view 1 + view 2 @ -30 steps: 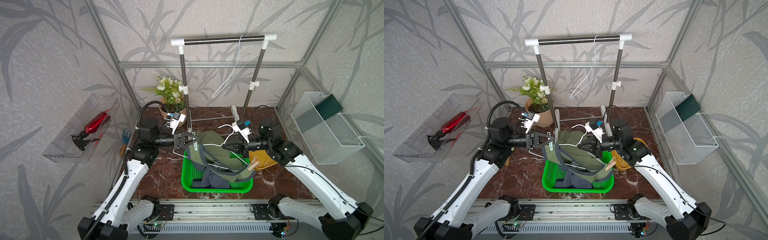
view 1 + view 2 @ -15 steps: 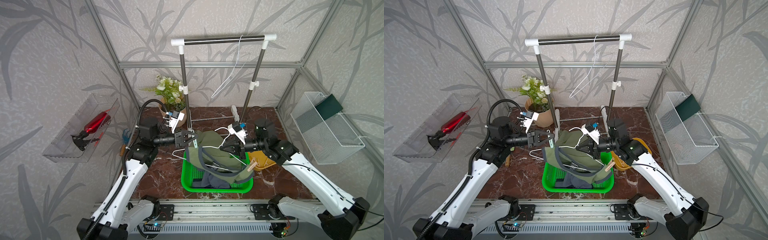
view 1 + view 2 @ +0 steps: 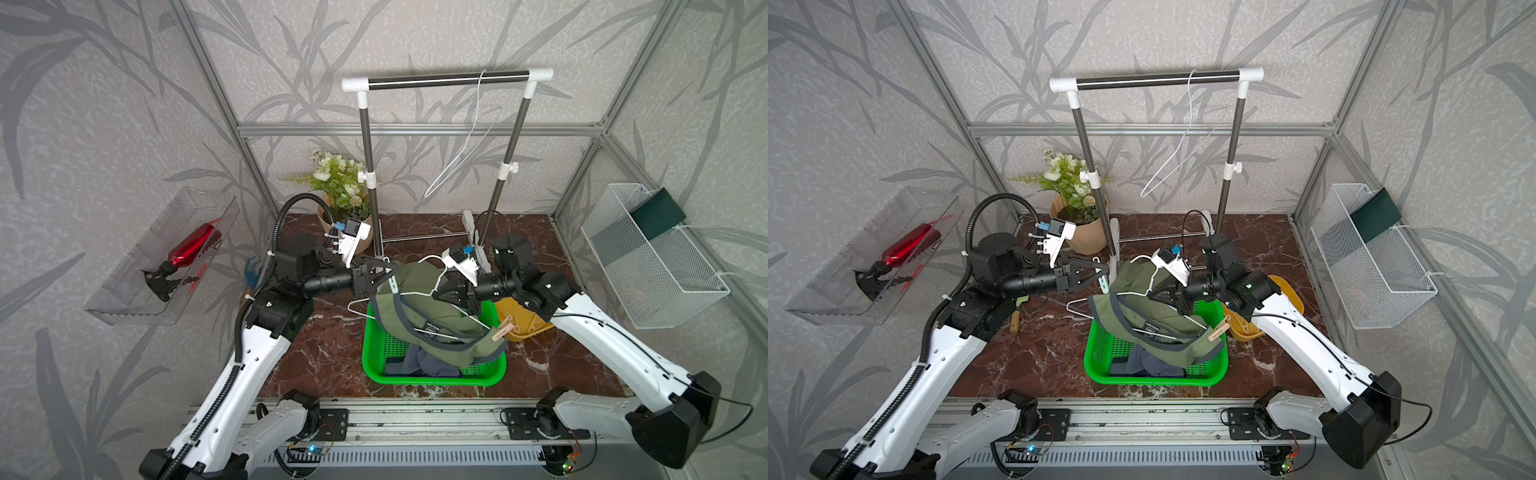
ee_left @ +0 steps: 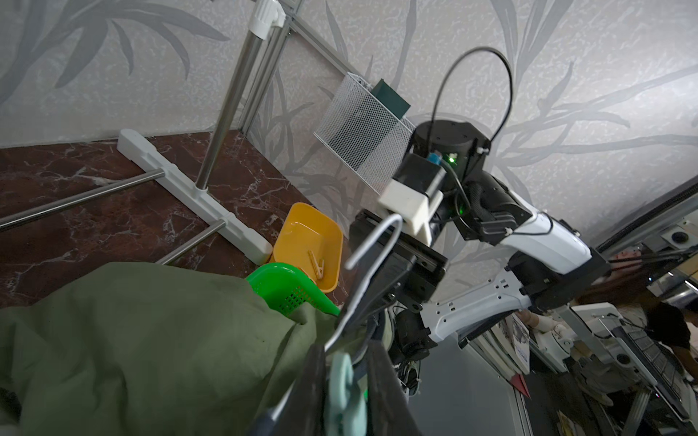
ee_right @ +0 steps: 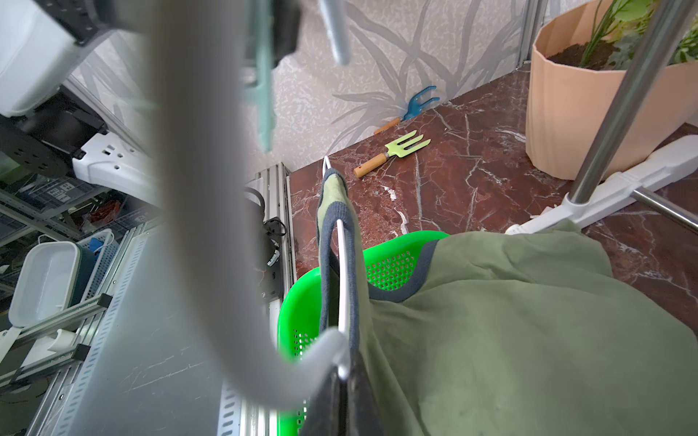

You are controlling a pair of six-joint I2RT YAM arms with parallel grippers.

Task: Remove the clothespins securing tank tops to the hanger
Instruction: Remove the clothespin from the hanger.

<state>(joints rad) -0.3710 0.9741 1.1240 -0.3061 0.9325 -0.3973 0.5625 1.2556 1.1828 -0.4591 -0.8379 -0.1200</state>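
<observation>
Left wrist view: left end effector (image 4: pixel 345 362) pinches a mint clothespin (image 4: pixel 345 396) beside the green tank top (image 4: pixel 151 339); right end effector (image 5: pixel 342 392) clamped on the hanger (image 5: pixel 343 271). Squeeze hard, pull clear; tan clothespin (image 3: pixel 501 329) pins the other shoulder.

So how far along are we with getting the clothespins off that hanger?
Roughly midway. Done: a loose clothespin lies in the yellow bin, and the navy top sits in the green basket. In hand: the left gripper pinches a mint clothespin, seemingly clear of the olive top, while the right gripper is shut on the hanger. Left: a tan clothespin still clips the olive top's other shoulder.
</observation>
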